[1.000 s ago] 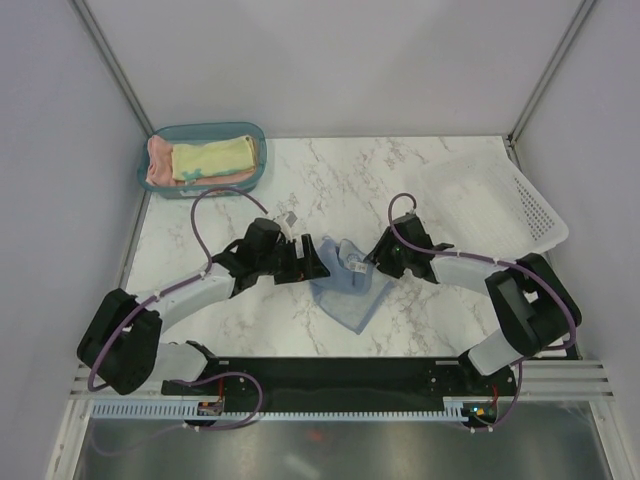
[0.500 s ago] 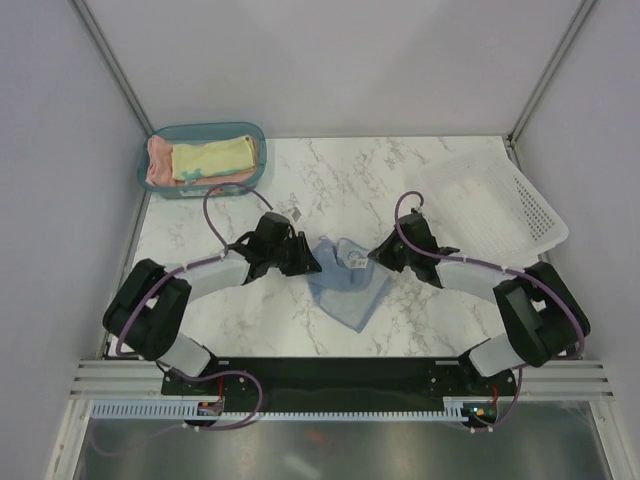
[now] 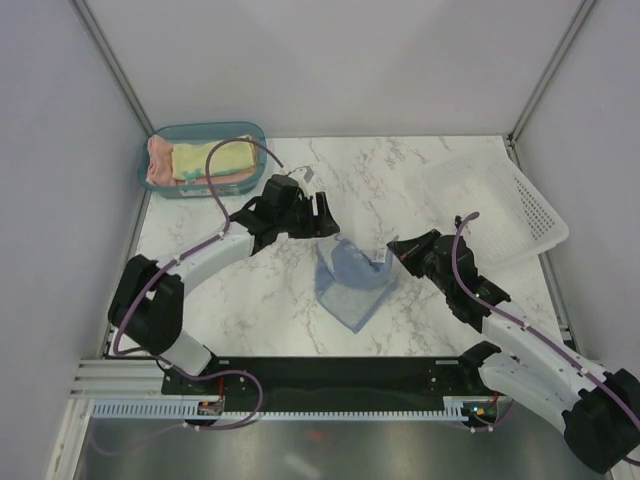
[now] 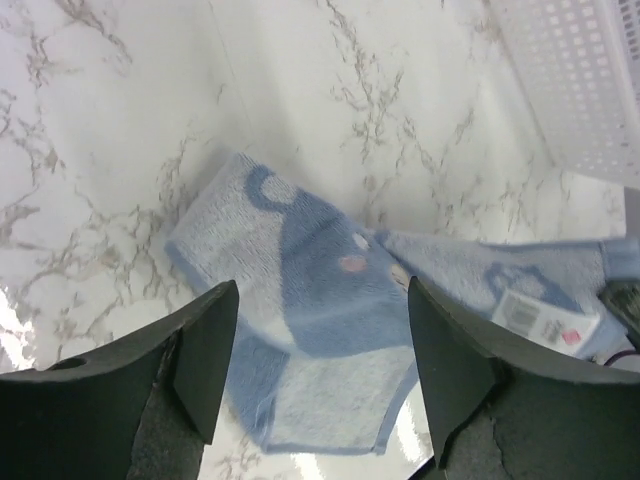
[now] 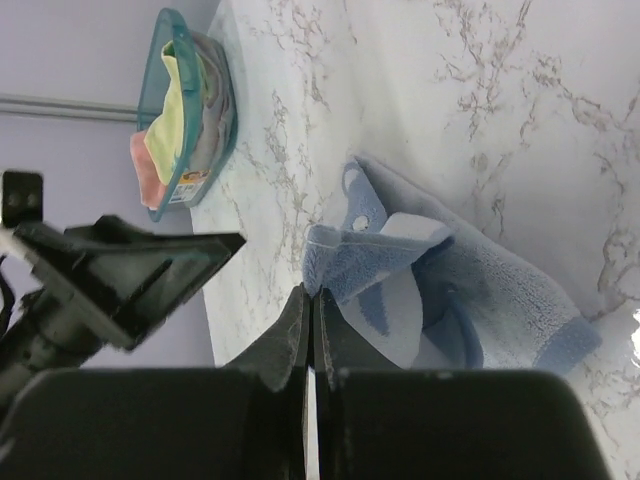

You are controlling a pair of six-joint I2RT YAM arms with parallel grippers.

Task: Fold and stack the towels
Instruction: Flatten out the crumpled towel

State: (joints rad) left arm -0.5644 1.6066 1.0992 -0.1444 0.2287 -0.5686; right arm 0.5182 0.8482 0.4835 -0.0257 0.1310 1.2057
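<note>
The light blue towel [image 3: 350, 285] lies crumpled mid-table; it also shows in the wrist views [image 4: 320, 300] [image 5: 480, 280]. My right gripper [image 3: 399, 251] [image 5: 312, 292] is shut on the towel's right edge beside its white label [image 3: 380, 257] and holds that edge well off the table. My left gripper [image 3: 326, 218] [image 4: 322, 283] hovers open over the towel's far left side, with nothing between its fingers. A pale yellow towel [image 3: 215, 158] [image 5: 165, 130] lies folded on a salmon-pink towel [image 3: 158, 160] [image 5: 140, 165] in the teal bin.
The teal bin [image 3: 205, 128] [image 5: 170, 30] stands at the far left corner. A white perforated basket [image 3: 490, 205] [image 4: 590, 80] lies tilted at the far right. Grey walls close in the marble table [image 3: 380, 170] on three sides.
My left gripper came off the towel, stayed open and moved toward the back. My right gripper closed on the towel's right edge and rose as that arm swung out.
</note>
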